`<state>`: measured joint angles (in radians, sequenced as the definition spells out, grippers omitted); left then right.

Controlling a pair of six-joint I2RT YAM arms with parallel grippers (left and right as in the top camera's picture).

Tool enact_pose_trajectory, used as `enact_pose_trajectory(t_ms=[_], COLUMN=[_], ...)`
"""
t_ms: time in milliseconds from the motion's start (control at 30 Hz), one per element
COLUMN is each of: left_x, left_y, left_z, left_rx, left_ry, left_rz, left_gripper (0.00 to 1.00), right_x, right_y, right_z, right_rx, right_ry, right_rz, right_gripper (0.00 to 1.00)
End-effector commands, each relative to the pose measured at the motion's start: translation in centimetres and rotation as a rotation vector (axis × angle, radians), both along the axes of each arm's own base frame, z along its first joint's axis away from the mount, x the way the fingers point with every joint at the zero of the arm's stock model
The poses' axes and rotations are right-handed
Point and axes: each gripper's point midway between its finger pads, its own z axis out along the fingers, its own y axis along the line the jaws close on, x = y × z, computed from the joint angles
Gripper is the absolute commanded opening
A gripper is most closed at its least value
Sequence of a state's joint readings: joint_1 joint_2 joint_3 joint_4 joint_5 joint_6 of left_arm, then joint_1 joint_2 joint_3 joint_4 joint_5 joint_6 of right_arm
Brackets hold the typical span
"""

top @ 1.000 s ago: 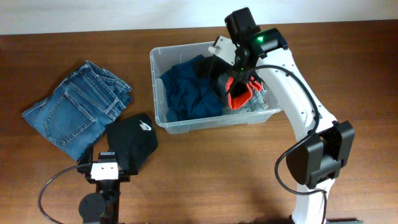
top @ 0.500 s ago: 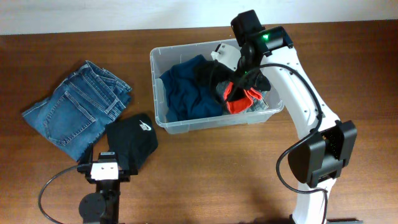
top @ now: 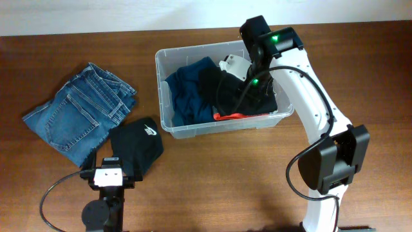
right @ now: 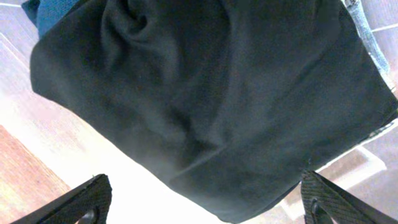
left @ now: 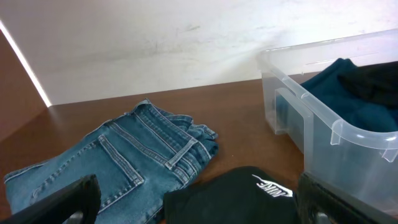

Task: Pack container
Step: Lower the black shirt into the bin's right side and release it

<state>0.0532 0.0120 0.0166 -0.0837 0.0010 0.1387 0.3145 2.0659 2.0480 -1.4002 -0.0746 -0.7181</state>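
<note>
While the black fabric garment (top: 248, 96) lies heaped in the large clear rectangular plastic container (top: 193, 131), far-centre on the wooden surface (top: 212, 180), the right fingers (right: 87, 198) hang spread wide just above it, gripping nothing, prob. so it settles beside the teal cloth (top: 187, 93). Left fingers (left: 62, 200) also spread, idle near the black logo garment (top: 136, 145) & folded blue denim jeans (top: 80, 116), both unpacked.
</note>
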Motion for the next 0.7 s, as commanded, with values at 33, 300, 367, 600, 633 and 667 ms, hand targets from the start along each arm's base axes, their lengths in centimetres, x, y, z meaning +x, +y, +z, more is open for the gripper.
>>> enact_pose_trajectory(t_ms=[33, 300, 367, 600, 633, 667], left_x=[0.0, 0.0, 0.0, 0.0, 0.0, 0.0], left_y=[-0.1, -0.1, -0.1, -0.1, -0.1, -0.1], left_z=[-0.2, -0.2, -0.2, -0.2, -0.2, -0.2], left_rx=[0.015, 0.015, 0.015, 0.015, 0.015, 0.015], left_ry=[0.002, 0.002, 0.002, 0.002, 0.002, 0.002], left_rz=[-0.008, -0.008, -0.008, -0.008, -0.008, -0.009], left_gripper=[1.00, 1.00, 1.00, 1.00, 1.00, 1.00], right_x=[0.1, 2.1, 2.6, 3.2, 3.1, 2.9], right_y=[0.9, 2.1, 2.2, 2.9, 3.1, 3.3], right_z=[1.2, 1.2, 0.6, -4.9, -6.1, -7.3], right_rx=[0.058, 0.186, 0.201, 0.201, 0.201, 0.196], right_ry=[-0.015, -0.008, 0.004, 0.075, 0.098, 0.117], right_rz=[-0.003, -0.436, -0.515, -0.621, -0.619, -0.617], right_gripper=[0.78, 0.04, 0.04, 0.04, 0.04, 0.04])
